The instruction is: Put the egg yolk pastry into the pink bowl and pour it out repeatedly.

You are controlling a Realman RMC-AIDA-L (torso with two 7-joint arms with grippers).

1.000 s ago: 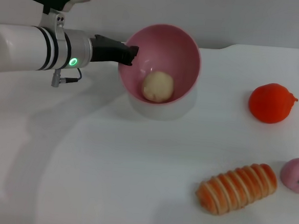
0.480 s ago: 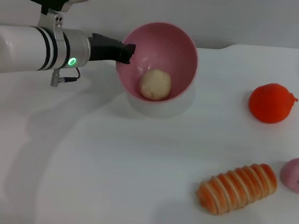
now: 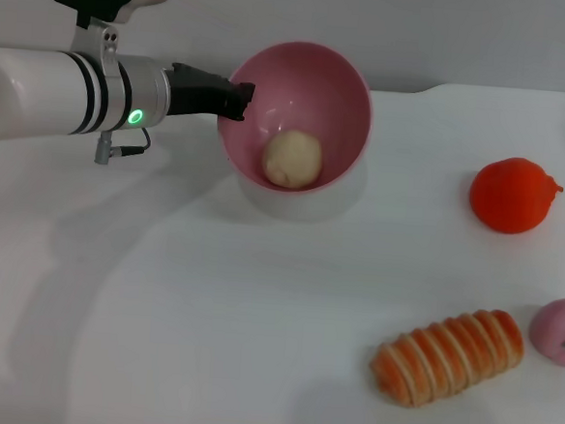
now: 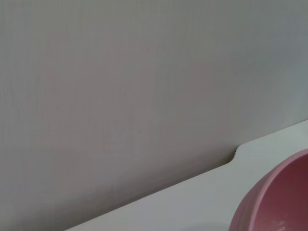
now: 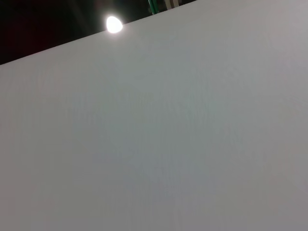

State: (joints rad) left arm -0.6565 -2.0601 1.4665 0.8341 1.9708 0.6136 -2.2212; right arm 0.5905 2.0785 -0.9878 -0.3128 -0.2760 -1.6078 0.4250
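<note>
The pink bowl (image 3: 314, 103) is held above the white table at the back middle, tilted with its mouth toward me. The egg yolk pastry (image 3: 291, 158), a pale beige ball, rests inside it against the lower wall. My left gripper (image 3: 234, 100) reaches in from the left and is shut on the bowl's left rim. A part of the bowl's pink wall shows in the left wrist view (image 4: 276, 202). My right gripper is out of view.
An orange round fruit (image 3: 513, 194) lies at the right. A long orange-and-cream striped bread roll (image 3: 448, 356) lies at the front right, with a pink bun with a green mark (image 3: 561, 331) beside it at the right edge.
The bowl, held by my left gripper, has shifted slightly left and up. The pastry has stayed inside it.
</note>
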